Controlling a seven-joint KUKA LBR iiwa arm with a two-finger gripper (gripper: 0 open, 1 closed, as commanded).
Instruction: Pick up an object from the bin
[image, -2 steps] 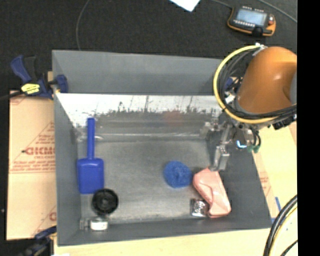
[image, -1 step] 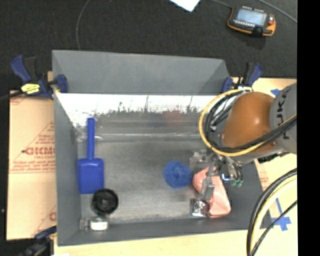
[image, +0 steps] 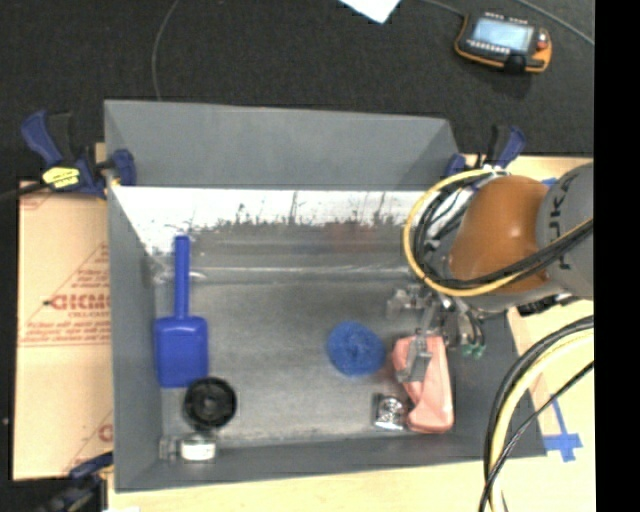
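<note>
My gripper (image: 425, 345) hangs low at the right side of the bin, right over the top end of a pink soft thing (image: 432, 390) that lies along the right wall. A small shiny metal piece (image: 389, 411) sits at the pink thing's lower left. Just left of the gripper lies a crumpled blue ball (image: 354, 348), apart from it.
A blue scoop with a long handle (image: 181, 332) lies at the bin's left side. Below it sit a black round cap (image: 209, 402) and a small pale cylinder (image: 196, 450) in the front left corner. The arm with its orange cover and cables overhangs the right rim.
</note>
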